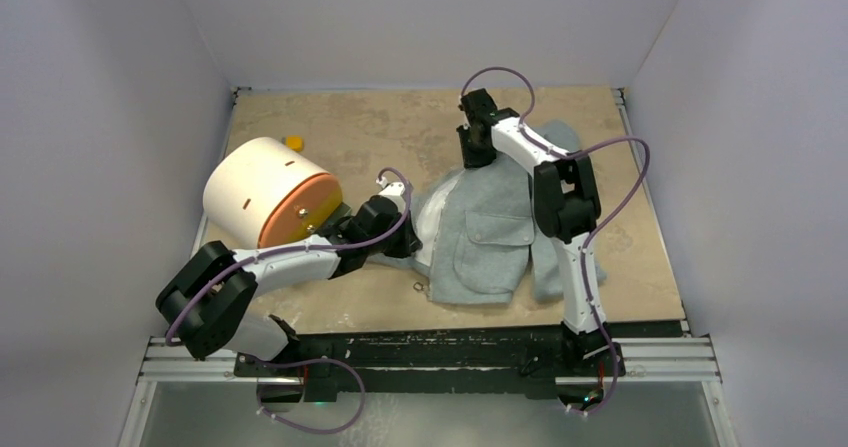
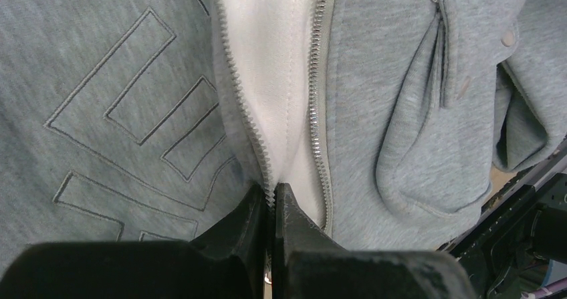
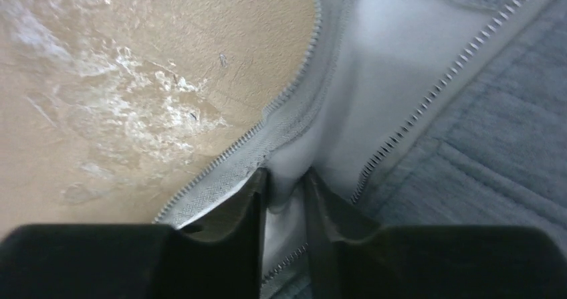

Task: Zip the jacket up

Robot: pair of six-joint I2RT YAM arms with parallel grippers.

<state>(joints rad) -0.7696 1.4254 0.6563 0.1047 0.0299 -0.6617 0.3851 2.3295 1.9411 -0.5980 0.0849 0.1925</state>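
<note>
Left claw (image 2: 273, 192), jacket (image 2: 394, 78) zipper (image 2: 319, 91) partly behind

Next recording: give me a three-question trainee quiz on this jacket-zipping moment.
1. True or false: the jacket is zipped shut.
2. The left gripper pinches: A) a sleeve, B) a zipper edge, C) a pocket.
3. What colour is the lining pinched by the right gripper?
Key: 1 false, it lies open; 2 B; 3 white.
</note>
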